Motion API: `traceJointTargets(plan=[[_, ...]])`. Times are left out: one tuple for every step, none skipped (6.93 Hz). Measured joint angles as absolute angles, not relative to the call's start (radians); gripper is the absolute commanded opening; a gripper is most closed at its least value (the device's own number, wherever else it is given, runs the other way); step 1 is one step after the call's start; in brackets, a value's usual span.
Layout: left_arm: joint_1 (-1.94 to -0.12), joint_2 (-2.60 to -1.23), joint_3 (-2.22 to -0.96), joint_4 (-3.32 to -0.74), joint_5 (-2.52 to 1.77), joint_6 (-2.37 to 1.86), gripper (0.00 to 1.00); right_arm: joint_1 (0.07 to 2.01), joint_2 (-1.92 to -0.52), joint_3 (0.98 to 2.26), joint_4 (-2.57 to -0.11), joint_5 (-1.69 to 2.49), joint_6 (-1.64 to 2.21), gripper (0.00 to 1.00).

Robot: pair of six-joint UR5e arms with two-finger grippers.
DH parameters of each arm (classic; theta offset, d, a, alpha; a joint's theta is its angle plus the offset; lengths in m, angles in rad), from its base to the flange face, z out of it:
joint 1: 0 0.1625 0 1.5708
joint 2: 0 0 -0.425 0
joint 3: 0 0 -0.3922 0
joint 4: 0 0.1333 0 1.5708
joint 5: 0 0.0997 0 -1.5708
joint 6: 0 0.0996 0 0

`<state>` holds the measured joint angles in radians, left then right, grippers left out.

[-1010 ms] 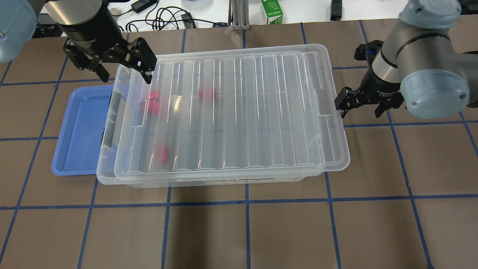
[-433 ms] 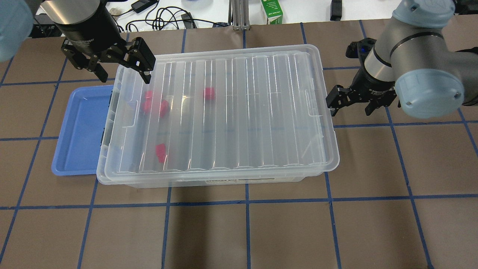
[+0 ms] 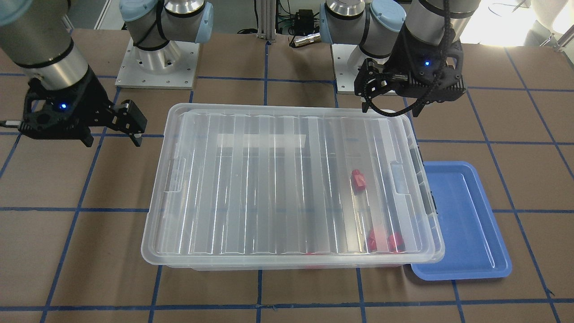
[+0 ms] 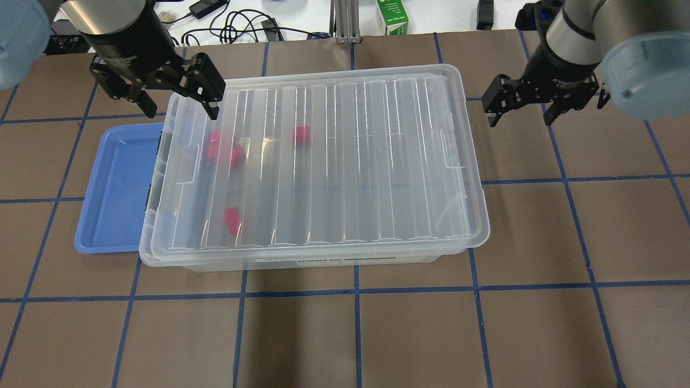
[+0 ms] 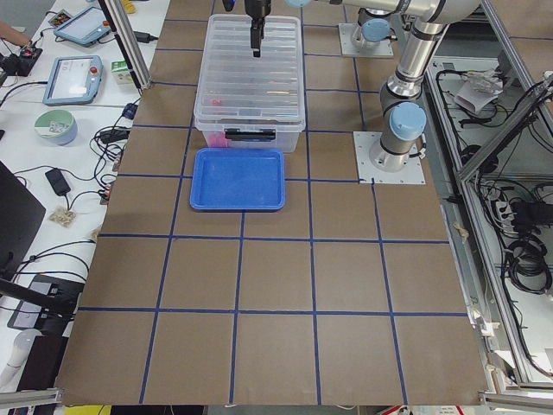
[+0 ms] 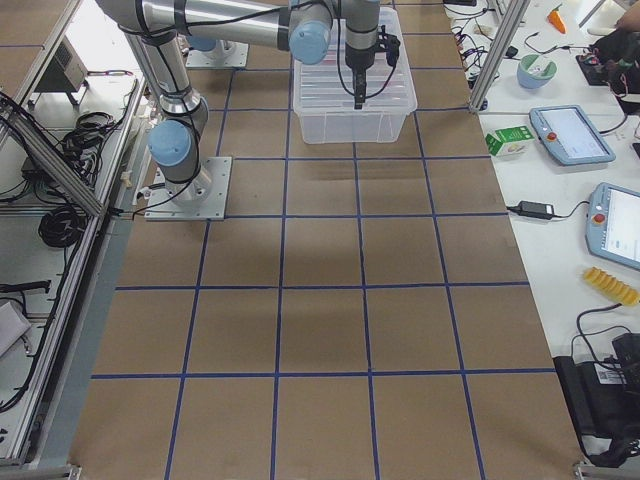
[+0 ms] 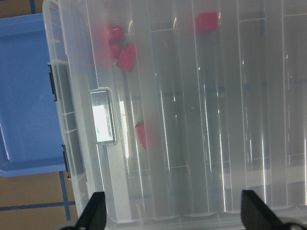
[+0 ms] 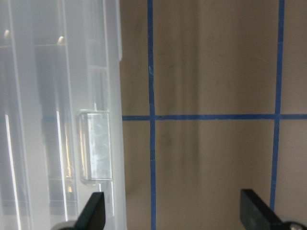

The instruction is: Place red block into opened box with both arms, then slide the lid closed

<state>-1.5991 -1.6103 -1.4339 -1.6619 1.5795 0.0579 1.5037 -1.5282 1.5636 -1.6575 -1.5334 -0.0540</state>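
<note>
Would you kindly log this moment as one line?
lid on box | left pincer open by lid corner | right pincer open, apart

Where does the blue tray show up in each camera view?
Front-facing: blue tray, lower right.
Overhead: tray, middle left.
Exterior left: tray, upper centre.
Exterior right: not visible.
Left wrist: tray, left edge.
Right wrist: absent.
Landmark: box, tray at its short end.

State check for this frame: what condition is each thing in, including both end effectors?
Ribbed translucent plastic lid: lying on the box, covering nearly all of it.
Clear plastic storage box: upright on the table, under the lid.
Red plastic blocks: inside the box.
Left end effector: open, holding nothing, above the lid's corner.
Right end effector: open, holding nothing, off the lid.
</note>
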Motion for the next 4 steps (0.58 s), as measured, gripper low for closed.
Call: traceJointTargets(plan=[[-1.598,-1.61,-1.435,-1.662,1.579,0.059,1.0,1.56,-1.53,1.485,-1.582,-1.56,0.013,1.0],[-1.597,-1.609,-1.438,-1.663,1.579,0.059,1.0,1.606,-1.527,1.445,-1.548,-1.579,0.059,1.0],[-1.598,-1.609,-1.443,-1.662,1.579,0.06,1.0,1.626,-1.523,1.434,-1.542,-1.584,0.079,1.0],[-1.598,-1.608,-1.447,-1.66,1.579,0.06,1.0,1.633,-1.523,1.43,-1.539,-1.584,0.09,1.0]])
